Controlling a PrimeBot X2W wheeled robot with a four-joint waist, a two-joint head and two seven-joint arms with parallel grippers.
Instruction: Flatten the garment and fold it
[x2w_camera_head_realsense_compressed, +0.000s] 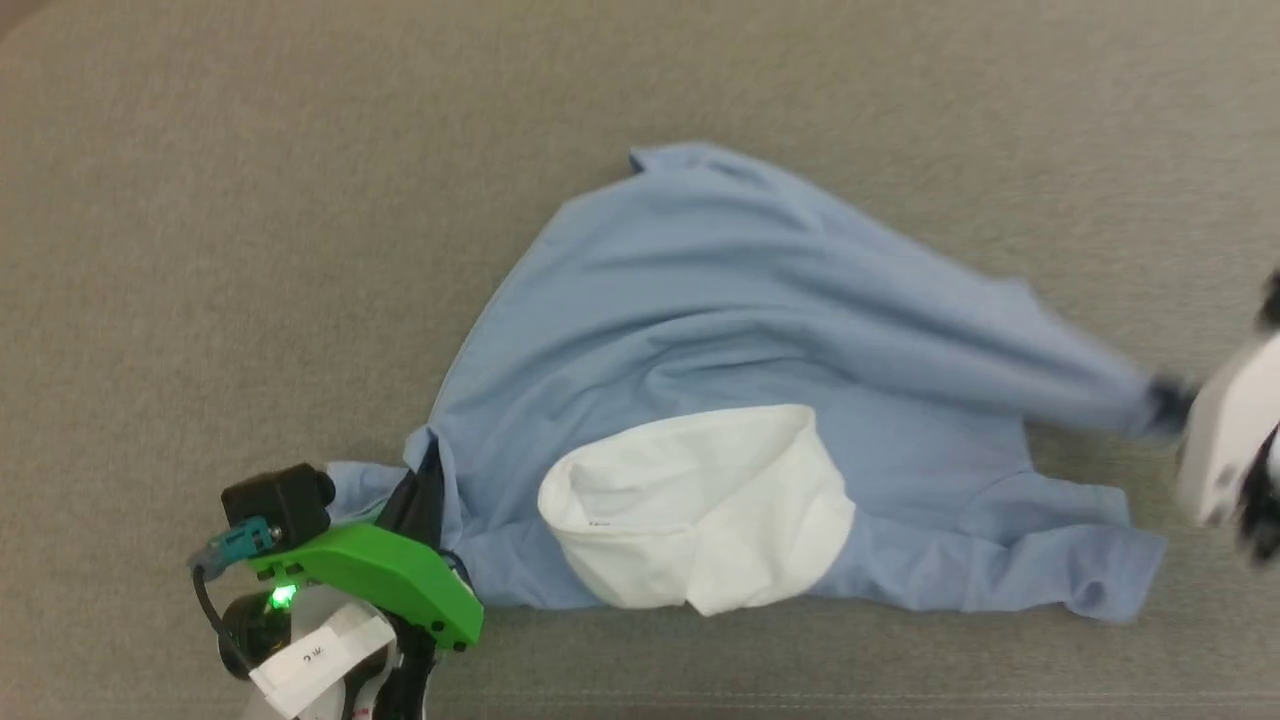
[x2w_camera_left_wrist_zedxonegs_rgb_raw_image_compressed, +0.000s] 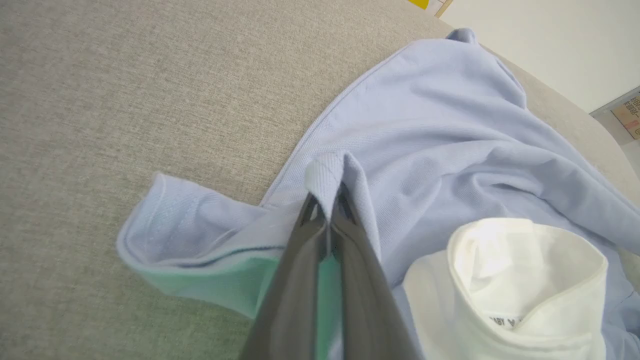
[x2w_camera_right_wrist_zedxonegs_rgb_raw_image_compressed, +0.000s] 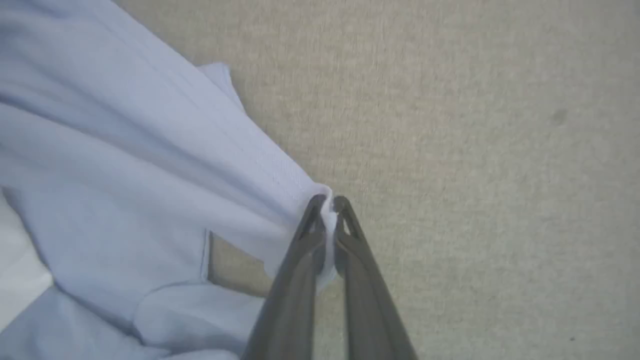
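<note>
The garment (x2w_camera_head_realsense_compressed: 720, 330), a light blue knit shirt with a white collar (x2w_camera_head_realsense_compressed: 700, 505), lies rumpled on a grey fabric surface. My left gripper (x2w_camera_head_realsense_compressed: 425, 480) is shut on a fold of the garment by its lower left sleeve; in the left wrist view the cloth (x2w_camera_left_wrist_zedxonegs_rgb_raw_image_compressed: 430, 130) rises pinched between the fingertips of that gripper (x2w_camera_left_wrist_zedxonegs_rgb_raw_image_compressed: 327, 205). My right gripper (x2w_camera_head_realsense_compressed: 1165, 405) is shut on the garment's right edge and the cloth stretches toward it in a taut ridge. In the right wrist view a bunched hem of the garment (x2w_camera_right_wrist_zedxonegs_rgb_raw_image_compressed: 125, 165) sits between that gripper's (x2w_camera_right_wrist_zedxonegs_rgb_raw_image_compressed: 328, 207) dark fingers.
The grey fabric surface (x2w_camera_head_realsense_compressed: 250, 200) spreads wide on all sides of the shirt. In the left wrist view its far edge meets a pale floor (x2w_camera_left_wrist_zedxonegs_rgb_raw_image_compressed: 550, 45), with a cardboard box (x2w_camera_left_wrist_zedxonegs_rgb_raw_image_compressed: 631, 112) at the right margin.
</note>
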